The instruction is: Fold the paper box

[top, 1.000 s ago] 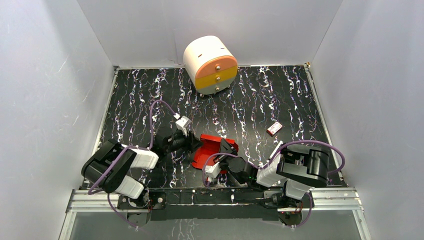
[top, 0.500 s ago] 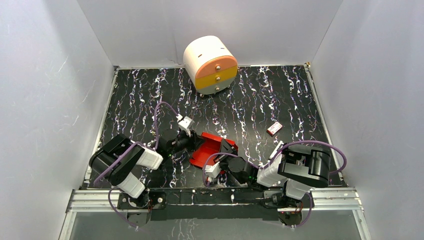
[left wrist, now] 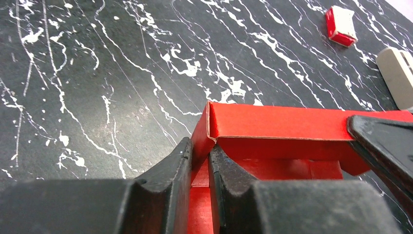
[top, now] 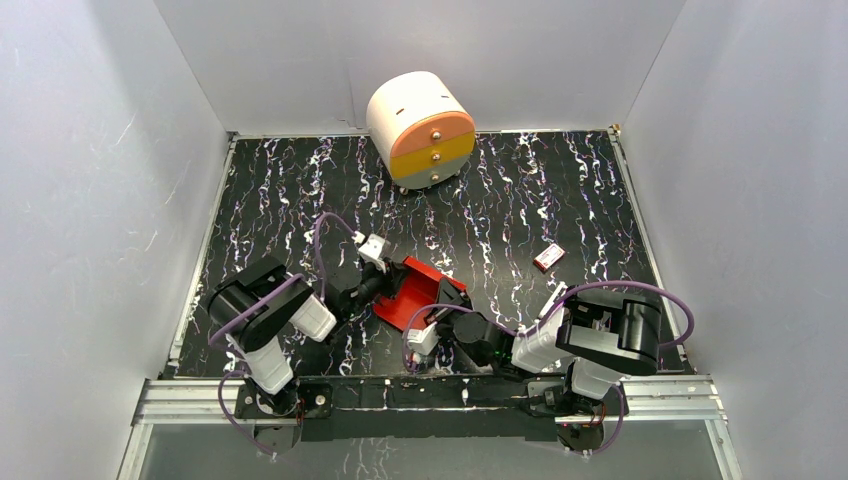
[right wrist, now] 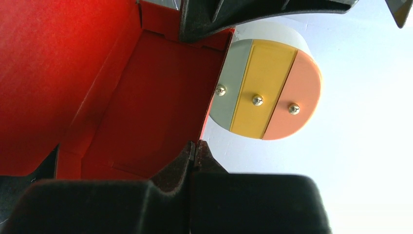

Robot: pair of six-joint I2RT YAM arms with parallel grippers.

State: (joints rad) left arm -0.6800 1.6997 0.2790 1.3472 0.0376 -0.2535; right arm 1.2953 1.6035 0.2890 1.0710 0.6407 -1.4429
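The paper box [top: 408, 292] is bright red card, half formed, with raised walls, near the front middle of the black marbled table. My left gripper [top: 377, 284] comes at it from the left. In the left wrist view its jaws [left wrist: 199, 153] are shut on the box's upright side wall [left wrist: 292, 122]. My right gripper [top: 452, 300] is at the box's right edge. In the right wrist view its jaws [right wrist: 195, 148] are shut, pinching the lower edge of a red panel [right wrist: 146, 97].
A round white, orange and yellow drawer unit [top: 421, 128] stands at the back of the table. A tiny red-and-white packet [top: 548, 257] lies to the right of the box. White walls enclose the table on three sides.
My left arm has turned its gripper at the box, and its jaws have narrowed onto the side wall. The box has turned a little. The right arm has barely moved.
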